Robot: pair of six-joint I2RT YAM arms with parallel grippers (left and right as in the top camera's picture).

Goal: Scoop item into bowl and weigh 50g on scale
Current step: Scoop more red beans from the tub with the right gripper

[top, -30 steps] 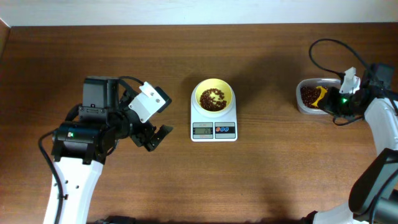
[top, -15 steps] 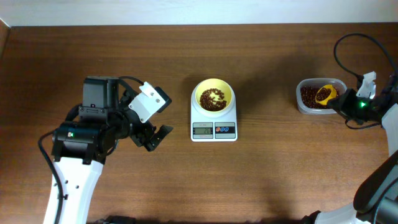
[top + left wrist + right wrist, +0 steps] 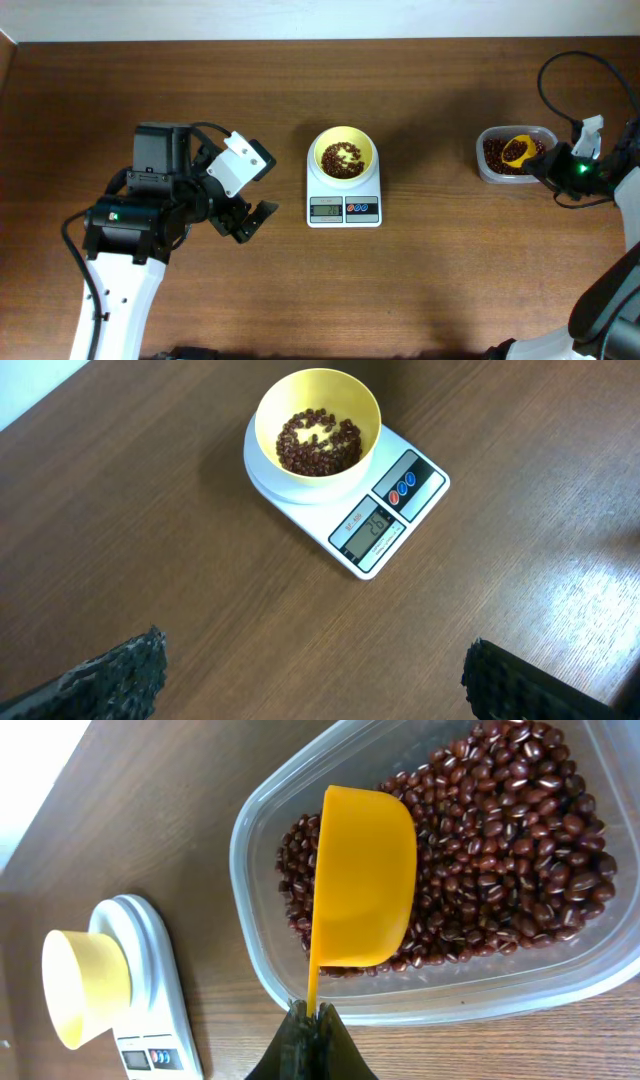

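The pale yellow bowl [image 3: 343, 141] stands on the white scale [image 3: 344, 209] at the table's middle, holding a layer of red-brown beans [image 3: 343, 163]. The left wrist view shows the bowl [image 3: 268, 410], its beans [image 3: 318, 442] and the scale [image 3: 385, 520], whose display reads about 26. My right gripper [image 3: 548, 168] is shut on the handle of a yellow scoop [image 3: 363, 880]. The scoop's cup lies over the beans [image 3: 500, 820] in the clear tub [image 3: 300, 970]. My left gripper [image 3: 315, 655] is open and empty, left of the scale.
The clear tub [image 3: 487, 172] sits at the far right of the table, near the right edge. A black cable [image 3: 560, 70] loops above the right arm. The left arm's body [image 3: 140, 215] stands left of the scale.
My right gripper has barely moved, with the scoop still in the tub. The left arm has not moved.
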